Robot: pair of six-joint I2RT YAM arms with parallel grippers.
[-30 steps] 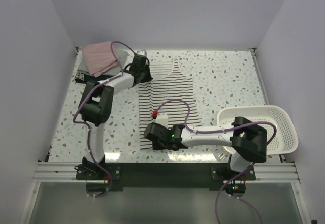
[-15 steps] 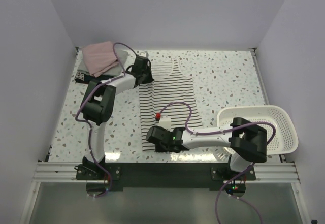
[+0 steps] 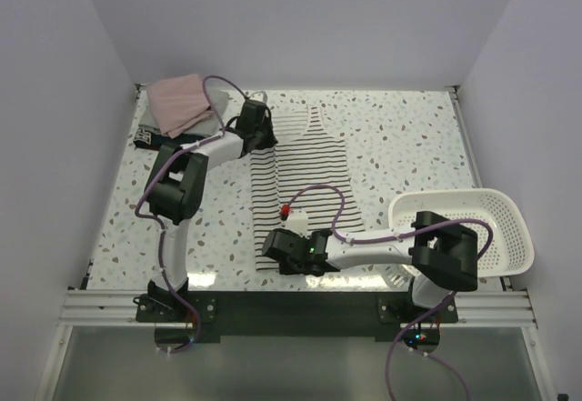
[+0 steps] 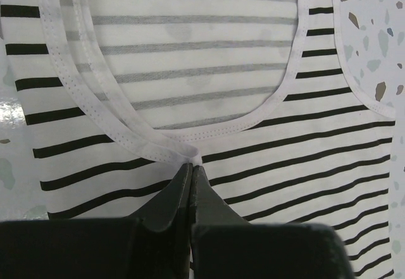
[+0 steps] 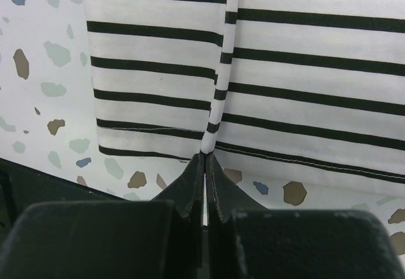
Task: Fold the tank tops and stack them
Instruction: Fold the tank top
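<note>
The white tank top with thin black stripes point(image 3: 309, 169) lies flat in the middle of the table, neck at the far end. My left gripper point(image 3: 259, 135) is shut on the bottom of its neckline binding, as the left wrist view shows point(image 4: 191, 165). My right gripper point(image 3: 276, 248) is shut on a raised pleat at the near left hem point(image 5: 205, 157). The striped top fills both wrist views point(image 4: 209, 57) point(image 5: 304, 70). The dusty pink top point(image 3: 180, 101) lies folded at the back left on a grey-green layer point(image 3: 211, 121), with a dark edge point(image 3: 144, 137) beneath.
The white slotted basket point(image 3: 512, 230) stands at the right, near the right arm's base. Purple cables loop over both arms. White walls close in the table at the back and sides.
The right gripper has shifted slightly toward the near edge with the hem in it. The left gripper has edged slightly right with the neckline. Both stay shut.
</note>
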